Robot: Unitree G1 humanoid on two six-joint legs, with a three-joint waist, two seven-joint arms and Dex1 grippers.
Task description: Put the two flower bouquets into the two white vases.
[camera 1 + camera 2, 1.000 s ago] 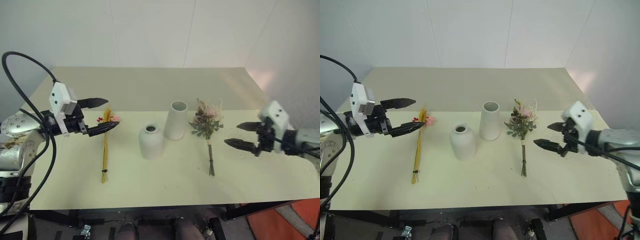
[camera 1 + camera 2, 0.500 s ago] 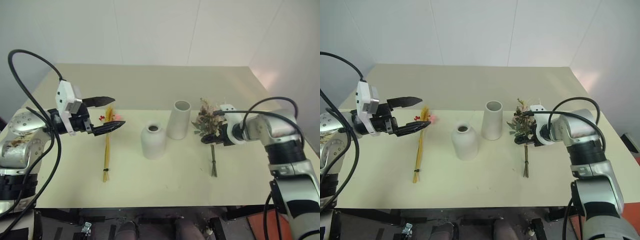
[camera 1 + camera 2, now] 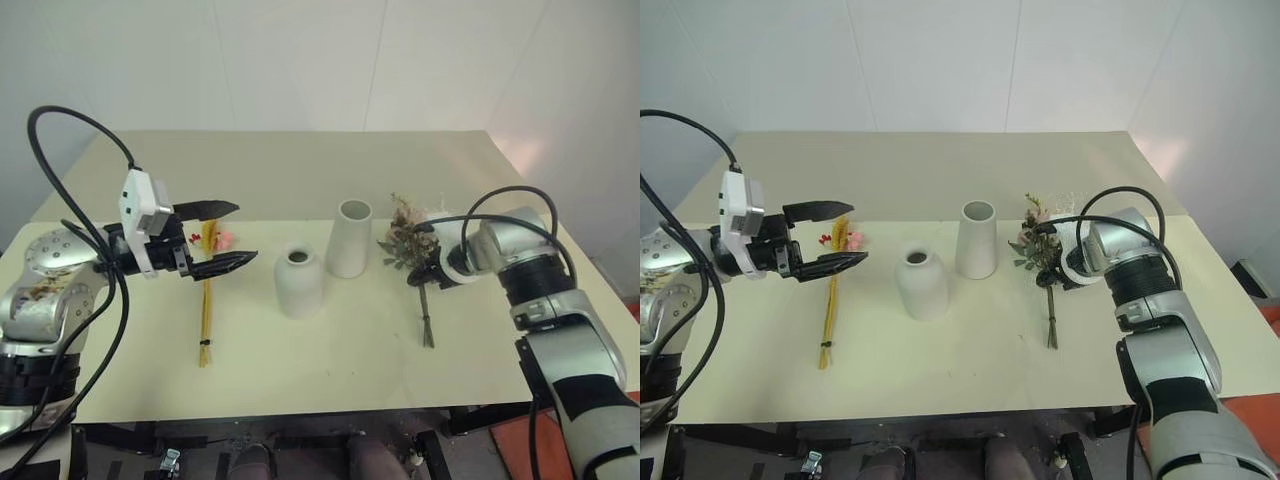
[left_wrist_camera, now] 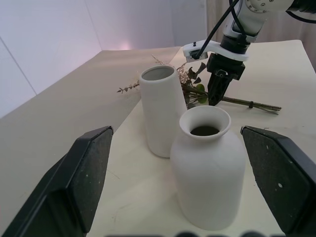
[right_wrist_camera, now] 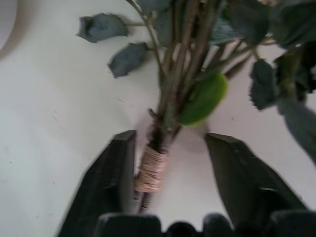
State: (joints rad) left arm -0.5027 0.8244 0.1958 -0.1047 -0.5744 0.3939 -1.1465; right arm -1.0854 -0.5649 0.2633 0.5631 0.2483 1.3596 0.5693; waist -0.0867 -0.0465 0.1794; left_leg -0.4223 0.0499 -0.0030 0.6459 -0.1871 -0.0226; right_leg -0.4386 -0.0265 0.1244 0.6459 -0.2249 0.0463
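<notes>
The bushy bouquet (image 3: 409,238) of pink roses and green leaves lies on the table right of the tall white vase (image 3: 350,240). My right gripper (image 3: 428,276) points down over its stems. Its fingers (image 5: 117,173) straddle the twine wrap (image 5: 150,170): one touches it and a gap shows on the other side. The short narrow-necked vase (image 3: 300,283) stands in front and left of the tall one. Further left lies the thin yellow-stalk bouquet (image 3: 207,300). My left gripper (image 3: 247,233) hovers open above its small pink-red blooms, holding nothing and facing the vases.
Everything rests on a pale cream table (image 3: 320,375) against a white wall. Bare tabletop lies behind the vases and along the front edge. A black cable (image 3: 505,200) loops over my right arm.
My right arm swung in from the right edge, tipped downward onto the bushy bouquet's stems, and its jaws narrowed around them. The left gripper has barely moved. The camera shifted a little.
</notes>
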